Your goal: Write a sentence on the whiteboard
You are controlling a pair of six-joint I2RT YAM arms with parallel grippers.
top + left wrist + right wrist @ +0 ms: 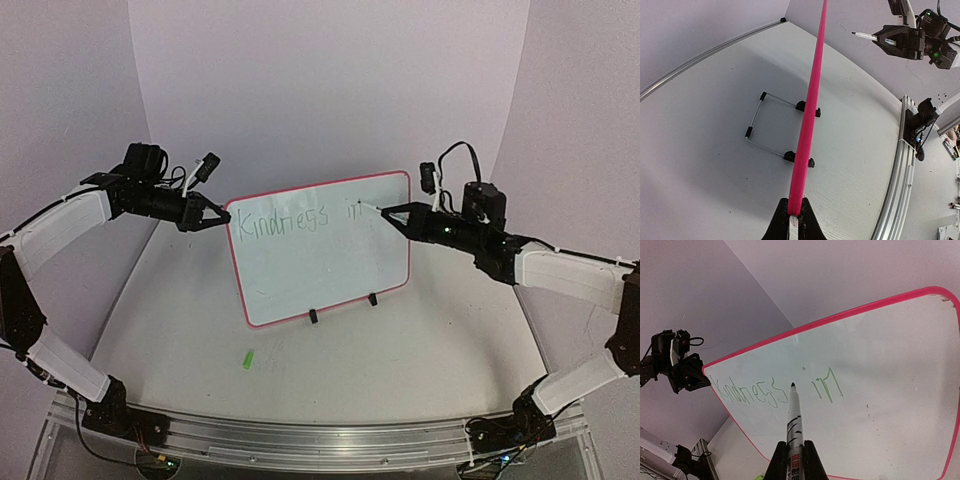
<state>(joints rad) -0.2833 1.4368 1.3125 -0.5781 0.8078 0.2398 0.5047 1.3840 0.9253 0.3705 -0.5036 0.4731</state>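
Whiteboard (320, 270): centre of the top view, propped nearly upright on a wire stand (757, 125) whose black clips (313, 316) catch its lower rim, so the face is presented to the writing arm.
Left end effector (222, 216): clenched on the board's pink rim at its upper left corner, judged to brace the board against pen pressure.
Right end effector (392, 212): grasping a marker (794, 425) by the barrel, with the tip pointing at the board's upper right area.
Marker tip: the left wrist view shows it standing off the board face, not touching.
Sentence (292, 222): green, along the top of the board, reading about "Kindness in". It is judged unfinished, with bare board below.
Cap (248, 359): green, lying on the bench (400, 370) at lower left, well apart from the board.
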